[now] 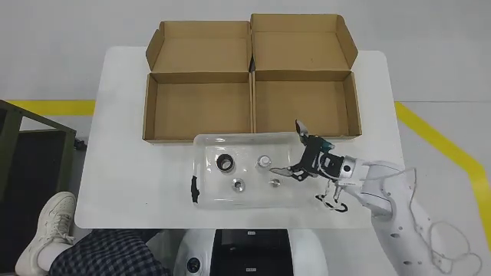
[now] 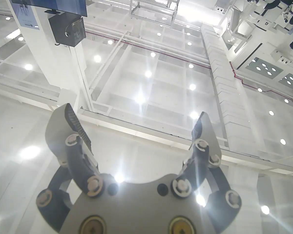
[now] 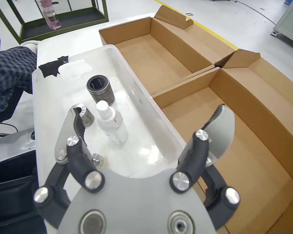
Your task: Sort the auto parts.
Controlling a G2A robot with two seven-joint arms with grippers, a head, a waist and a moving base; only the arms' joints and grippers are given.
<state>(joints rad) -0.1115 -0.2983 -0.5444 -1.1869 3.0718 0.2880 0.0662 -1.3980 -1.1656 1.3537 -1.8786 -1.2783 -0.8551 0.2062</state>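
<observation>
While the bearing (image 3: 99,90), bottle (image 3: 113,123), sleeve (image 3: 88,118) and nut (image 3: 97,158) lie in the tray (image 3: 127,62) beside 2 empty boxes (image 1: 199,111), the right fingers (image 3: 77,122) are held spread above the tray's end, seemingly for a pick. The left fingers (image 2: 76,128), also spread, are pointed at the ceiling, clear of the work.

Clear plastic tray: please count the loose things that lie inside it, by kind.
Dark metal cylindrical bearing: 1
Small white plastic spray bottle: 1
Small silver metal parts: 2
Total: 4
</observation>
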